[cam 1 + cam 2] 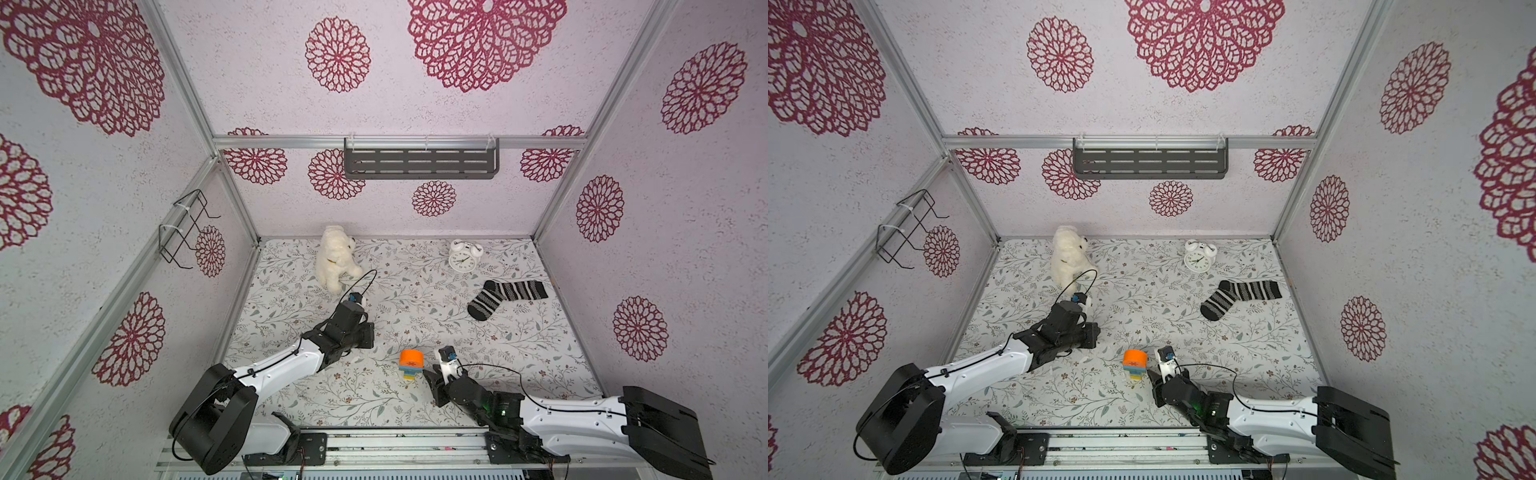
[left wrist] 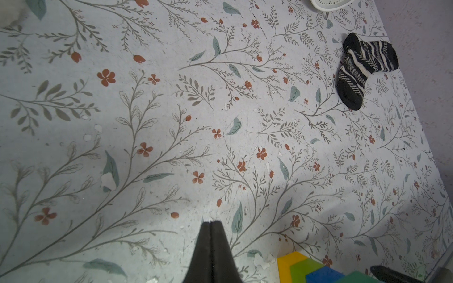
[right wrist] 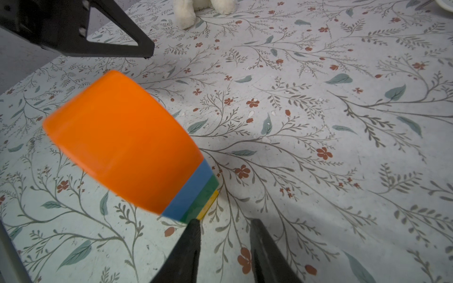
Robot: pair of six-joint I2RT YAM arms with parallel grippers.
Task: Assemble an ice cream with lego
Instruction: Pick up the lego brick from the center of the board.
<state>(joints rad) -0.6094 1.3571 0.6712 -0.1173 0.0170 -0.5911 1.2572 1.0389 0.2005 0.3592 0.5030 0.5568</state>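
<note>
Lower centre in a top view, ice cream (image 1: 411, 365) stood upright just left of right gripper (image 3: 223, 221), narrowly parted, empty. Left gripper (image 2: 210, 222), shut, sat farther.

The ice cream (image 3: 122, 142) is smooth plastic, and its orange dome is faintly glossy. The tabletop (image 2: 171, 122) has a matt printed sheet, chipped in white flecks. The sock (image 2: 362, 66) is ribbed knit cloth and the plush toy (image 1: 336, 257) is fluffy. The shelf (image 1: 419, 162) looks like dark matt metal. The walls (image 1: 685, 249) are rough-grained.
</note>
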